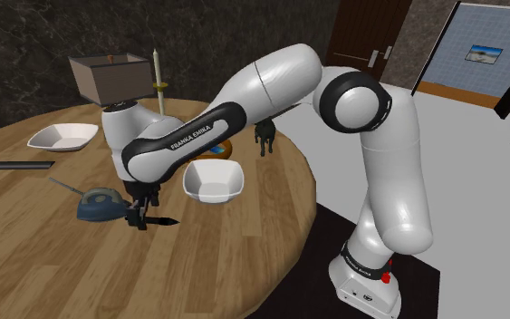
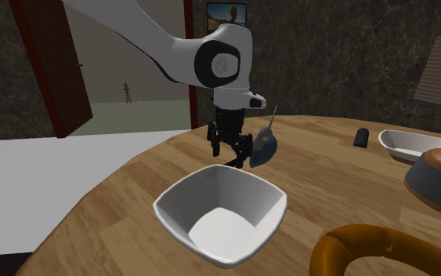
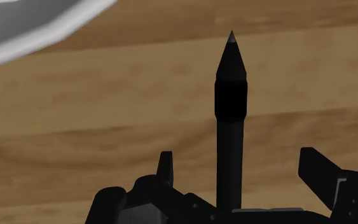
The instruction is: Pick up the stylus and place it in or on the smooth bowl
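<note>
1. Round wooden table point(image 1: 244, 263): flat top, so imo an off-centre squeeze could roll the stylus point(image 1: 159, 220) away.
2. Arm point(image 1: 271, 82) folds low over it, wrist aimed at the tabletop.
3. White bowl point(image 1: 214, 181) sits near the gripper point(image 1: 139, 216), on the shoulder view's right.
4. Fingers are spread either side of the black stylus, which lies untouched on the table.

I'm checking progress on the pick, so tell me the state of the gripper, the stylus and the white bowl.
gripper, open, fingers on either side of the stylus without touching it.
stylus, lying on the table, not held.
white bowl, upright, empty.
</note>
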You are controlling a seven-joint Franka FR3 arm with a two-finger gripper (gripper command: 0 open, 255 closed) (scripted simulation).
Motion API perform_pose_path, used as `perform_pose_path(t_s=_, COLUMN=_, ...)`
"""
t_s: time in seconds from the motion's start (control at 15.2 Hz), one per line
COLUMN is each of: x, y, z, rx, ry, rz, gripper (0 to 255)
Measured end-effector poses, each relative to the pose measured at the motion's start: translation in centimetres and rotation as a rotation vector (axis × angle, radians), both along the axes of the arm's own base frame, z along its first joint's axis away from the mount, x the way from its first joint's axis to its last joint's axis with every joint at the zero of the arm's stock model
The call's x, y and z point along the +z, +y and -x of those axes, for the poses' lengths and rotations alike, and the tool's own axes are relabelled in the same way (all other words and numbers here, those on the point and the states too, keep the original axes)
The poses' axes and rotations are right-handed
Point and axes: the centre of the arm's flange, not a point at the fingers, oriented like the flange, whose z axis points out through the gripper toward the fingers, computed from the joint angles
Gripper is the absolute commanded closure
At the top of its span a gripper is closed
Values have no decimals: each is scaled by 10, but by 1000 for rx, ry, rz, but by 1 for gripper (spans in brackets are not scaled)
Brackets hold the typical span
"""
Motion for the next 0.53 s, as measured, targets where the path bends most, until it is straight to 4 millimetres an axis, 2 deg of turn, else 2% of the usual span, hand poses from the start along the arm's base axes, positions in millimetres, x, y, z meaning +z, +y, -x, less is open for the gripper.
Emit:
perform_pose_path(t_s=0.2, x=-11, y=0, z=0, rx=0, ry=0, rz=0, gripper=0)
perform_pose_path(t_s=0.53, x=-13, y=0, z=0, rx=0, ry=0, rz=0, gripper=0)
